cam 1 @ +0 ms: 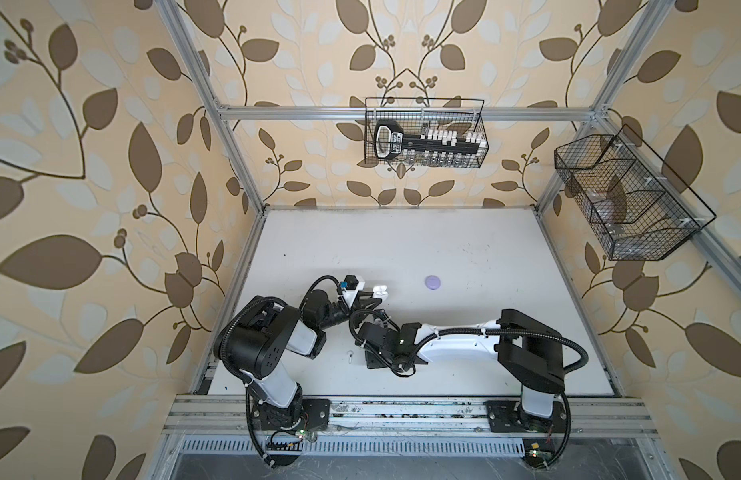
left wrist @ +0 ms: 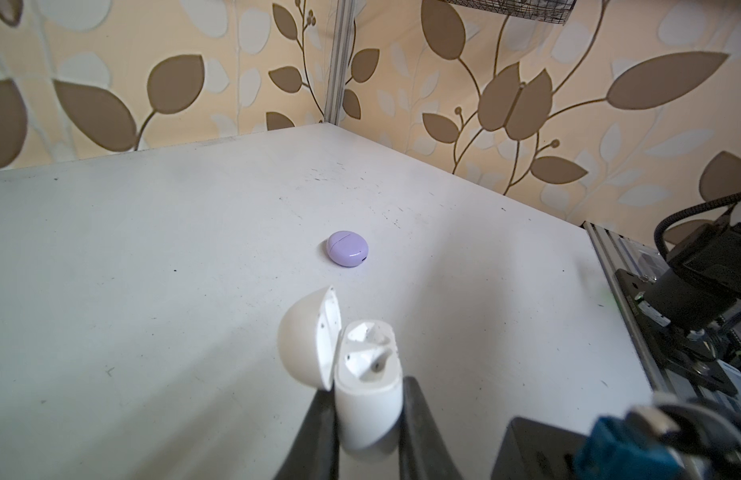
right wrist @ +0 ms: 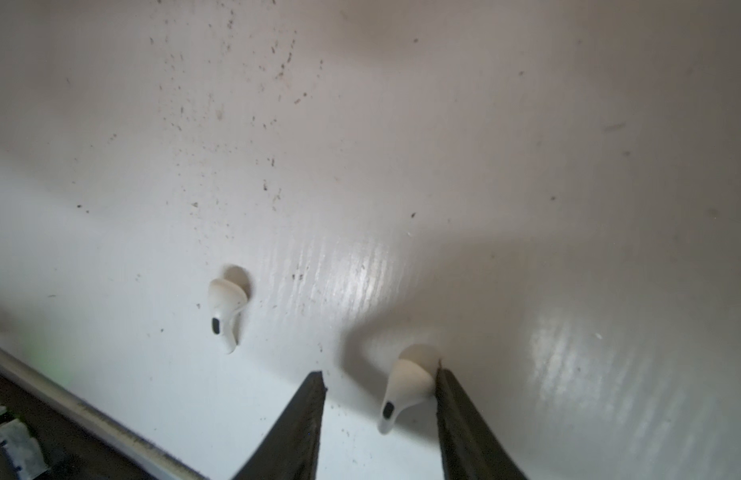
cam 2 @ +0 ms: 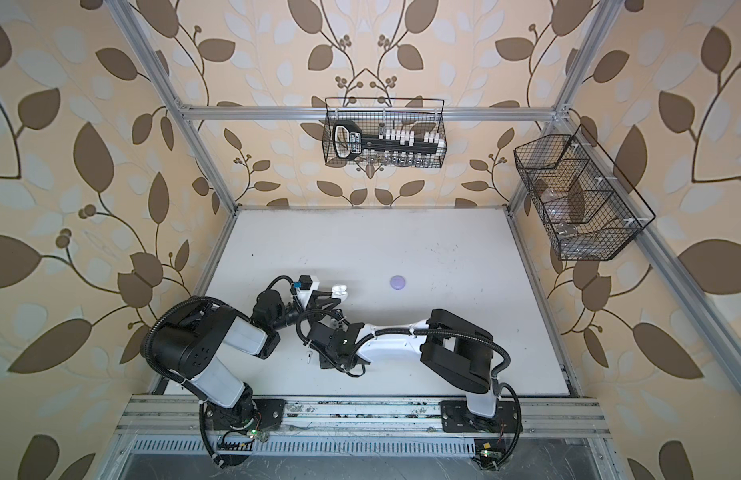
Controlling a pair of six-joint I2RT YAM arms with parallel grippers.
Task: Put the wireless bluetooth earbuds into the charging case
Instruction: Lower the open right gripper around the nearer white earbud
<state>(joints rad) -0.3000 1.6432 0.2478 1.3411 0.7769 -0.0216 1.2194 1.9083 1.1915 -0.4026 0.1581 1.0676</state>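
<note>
Your right end effector (right wrist: 379,370) sits low over the white surface (right wrist: 485,145). Its jaws stand partly apart around one small white stemmed plastic earbud (right wrist: 408,384), which touches one finger and leaves a gap to the other. Centre it before you close. Pinch the bulb gently, not the thin stem, or it may squirt away. The second white earbud (right wrist: 226,305) lies apart nearby. Your left end effector (left wrist: 364,386) clamps the rounded white plastic charging case (left wrist: 368,419), lid open; hold it steady.

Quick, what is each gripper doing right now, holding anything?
Left gripper: shut on the small white plastic charging case, lid open.
Right gripper: open, straddling a tiny white stemmed plastic earbud, not gripped.
</note>
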